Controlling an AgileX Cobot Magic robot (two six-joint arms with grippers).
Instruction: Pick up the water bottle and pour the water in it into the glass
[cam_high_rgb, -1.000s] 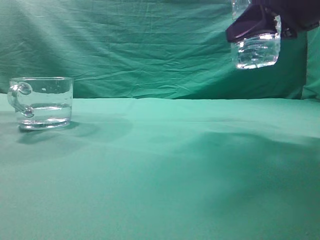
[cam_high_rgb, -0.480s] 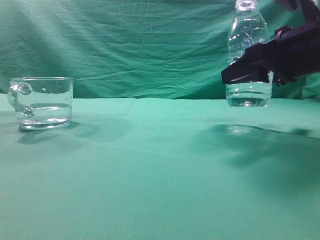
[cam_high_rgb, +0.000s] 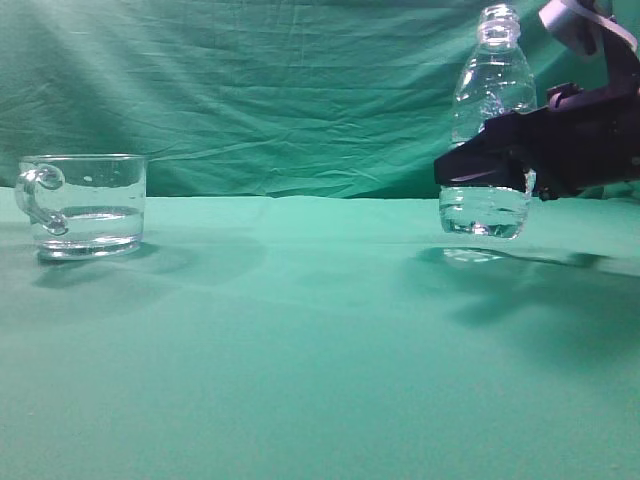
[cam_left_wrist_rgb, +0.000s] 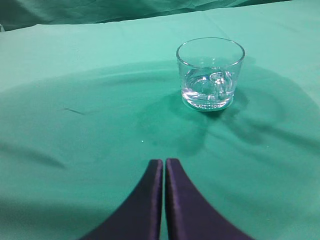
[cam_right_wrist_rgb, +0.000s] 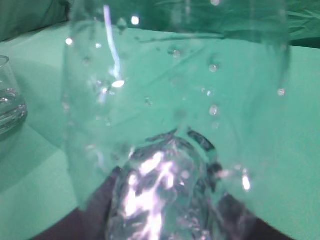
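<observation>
The water bottle (cam_high_rgb: 492, 90) is clear, uncapped and nearly upright, tilted slightly, at the right of the exterior view. A little water (cam_high_rgb: 484, 212) sits in its bottom. My right gripper (cam_high_rgb: 490, 160) is shut on its lower body and holds its base just above the green cloth. The bottle fills the right wrist view (cam_right_wrist_rgb: 170, 100). The glass (cam_high_rgb: 85, 205), a clear mug with a loop handle, stands at the far left with water in it. It also shows in the left wrist view (cam_left_wrist_rgb: 210, 74). My left gripper (cam_left_wrist_rgb: 164, 165) is shut and empty, well short of the glass.
A green cloth (cam_high_rgb: 300, 340) covers the table and hangs as a backdrop (cam_high_rgb: 280, 90). The glass's edge shows at the left of the right wrist view (cam_right_wrist_rgb: 7, 95).
My right gripper has come down with the bottle from the top of the exterior view to just above the cloth, and shifted slightly left. The glass has not moved.
</observation>
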